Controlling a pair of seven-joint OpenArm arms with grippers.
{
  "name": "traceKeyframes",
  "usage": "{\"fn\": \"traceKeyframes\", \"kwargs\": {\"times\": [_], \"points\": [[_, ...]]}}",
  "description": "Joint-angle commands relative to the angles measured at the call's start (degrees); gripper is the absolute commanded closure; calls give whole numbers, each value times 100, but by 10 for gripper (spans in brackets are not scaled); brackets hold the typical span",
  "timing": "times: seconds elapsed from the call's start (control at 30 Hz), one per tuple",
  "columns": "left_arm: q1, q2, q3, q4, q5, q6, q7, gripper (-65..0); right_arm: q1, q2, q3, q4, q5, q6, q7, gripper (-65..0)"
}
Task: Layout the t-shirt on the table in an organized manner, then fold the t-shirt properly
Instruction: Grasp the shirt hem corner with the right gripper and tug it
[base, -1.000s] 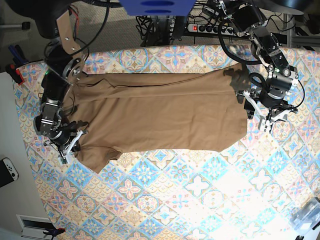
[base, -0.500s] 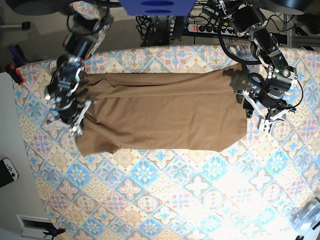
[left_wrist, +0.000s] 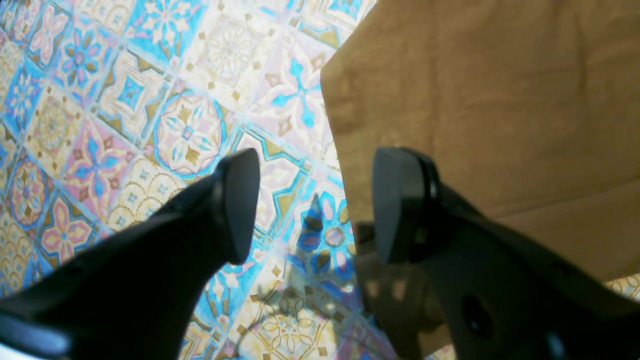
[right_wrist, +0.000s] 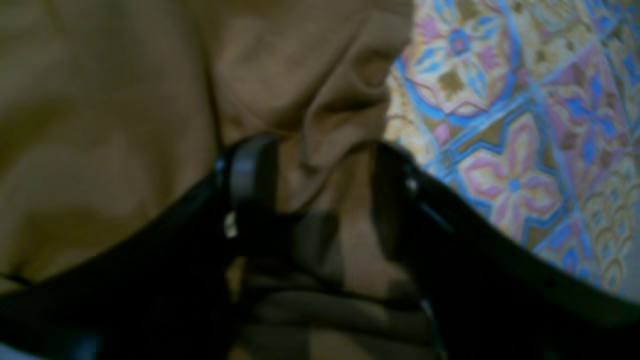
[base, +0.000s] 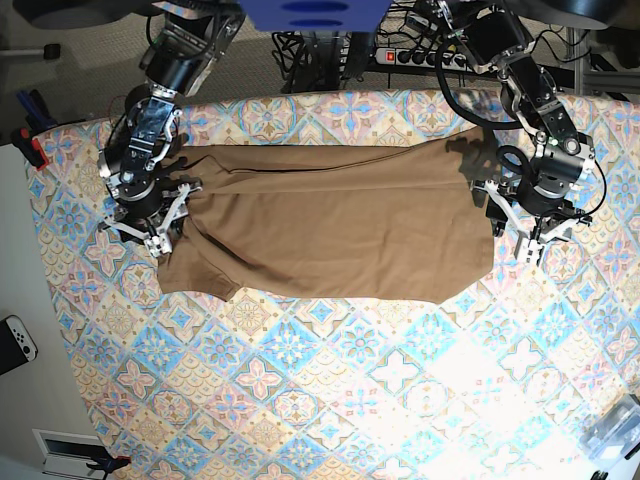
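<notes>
The tan-brown t-shirt (base: 330, 220) lies spread lengthwise across the patterned table (base: 330, 400). At its left end my right gripper (base: 160, 225) rises just above the bunched sleeve area. In the right wrist view the right gripper (right_wrist: 322, 175) is open, with a raised fold of t-shirt (right_wrist: 100, 100) lying loose between its fingers. At the shirt's right end my left gripper (base: 518, 238) hovers by the hem corner. In the left wrist view the left gripper (left_wrist: 315, 205) is open and empty above the table (left_wrist: 125, 100), one finger over the t-shirt (left_wrist: 500, 90) edge.
A white game controller (base: 15, 340) lies on the side surface left of the table. A power strip (base: 420, 55) and cables sit behind the far edge. A clear plastic item (base: 615, 430) is at the front right corner.
My right arm dragged the left sleeve end toward the far side, tucking the sleeve in, then its jaws opened and let the cloth go. The left arm barely moved.
</notes>
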Motion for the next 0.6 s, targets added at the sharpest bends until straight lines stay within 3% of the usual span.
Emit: {"fn": "traceKeyframes", "kwargs": {"times": [0.0,0.23,0.33,0.57], "points": [[-60,-26,1,81,-42,29,-102,-349,88,32,6,259,111,12,120,-362],[-60,-26,1,81,-42,29,-102,-349,114,32,-3,1313,164,12,120,-390],[-60,-26,1,81,-42,29,-102,-349,114,32,-3,1384,612,12,111,-390],[-60,-26,1,81,-42,29,-102,-349,501,75,-56,777,1500,12,-1164,-389]]}}
